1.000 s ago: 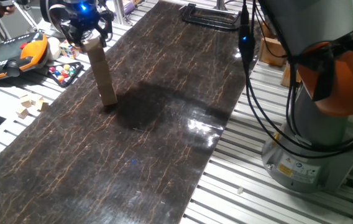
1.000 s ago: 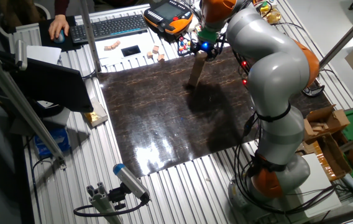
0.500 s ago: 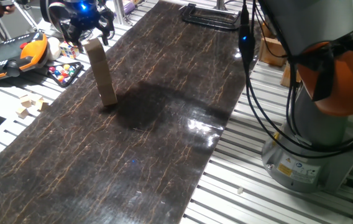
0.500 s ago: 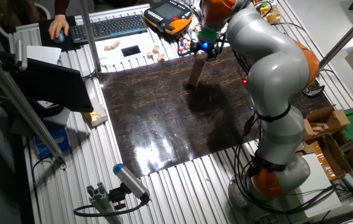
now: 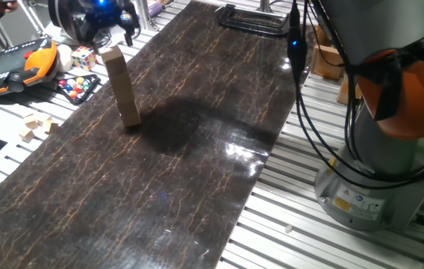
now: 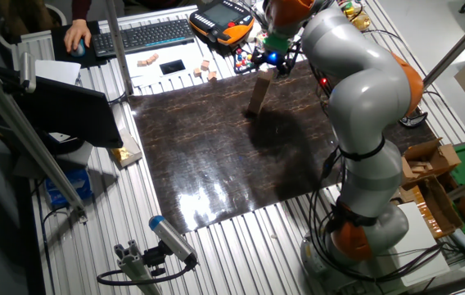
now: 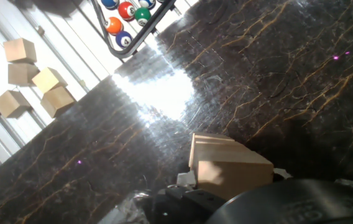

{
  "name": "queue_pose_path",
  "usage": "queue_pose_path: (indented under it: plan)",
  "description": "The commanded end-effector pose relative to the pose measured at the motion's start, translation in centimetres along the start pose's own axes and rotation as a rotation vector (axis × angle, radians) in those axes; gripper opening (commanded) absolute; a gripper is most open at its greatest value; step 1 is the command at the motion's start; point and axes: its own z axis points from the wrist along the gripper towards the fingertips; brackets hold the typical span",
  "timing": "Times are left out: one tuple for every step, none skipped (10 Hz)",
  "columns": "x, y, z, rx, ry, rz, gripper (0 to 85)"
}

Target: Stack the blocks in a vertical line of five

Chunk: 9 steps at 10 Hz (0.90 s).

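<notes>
A triangular rack (image 7: 140, 28) at the table's edge holds small coloured billiard balls (image 7: 125, 10); only its lower corner falls within the hand view. The blocks (image 5: 122, 87) stand as a single upright column on the dark marble-patterned mat (image 5: 197, 149), leaning slightly, their joints hard to make out from one fixed camera. The gripper (image 5: 101, 18) hovers just above the column's top, apart from it, jaws spread and holding nothing. From the hand camera only the topmost blocks (image 7: 226, 165) show, the lower ones hidden beneath. Five loose wooden pieces (image 7: 33, 84) lie off the mat beside the rack, probably cubes.
</notes>
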Motion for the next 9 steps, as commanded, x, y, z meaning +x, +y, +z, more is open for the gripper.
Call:
queue_pose_path:
  plan:
    - [0.0,-0.4,-0.6,0.005,-0.003,-0.008,62.7]
    - [-0.2,-0.9,-1.4,0.01,-0.004,-0.024,53.3]
    - [-0.3,-1.4,-2.1,0.015,-0.001,-0.039,42.3]
    - [-0.3,-1.8,-2.5,0.017,0.003,-0.056,29.7]
    - [-0.3,-2.2,-2.8,0.023,0.005,-0.073,17.3]
    - [-0.2,-2.6,-2.8,0.025,0.005,-0.09,1.3]
    - [-0.3,-3.1,-2.6,0.022,0.007,-0.1,1.0]
    - [-0.4,-3.6,-2.4,0.018,0.005,-0.114,1.0]
    - [-0.3,-4.1,-2.2,0.013,-0.003,-0.125,1.0]
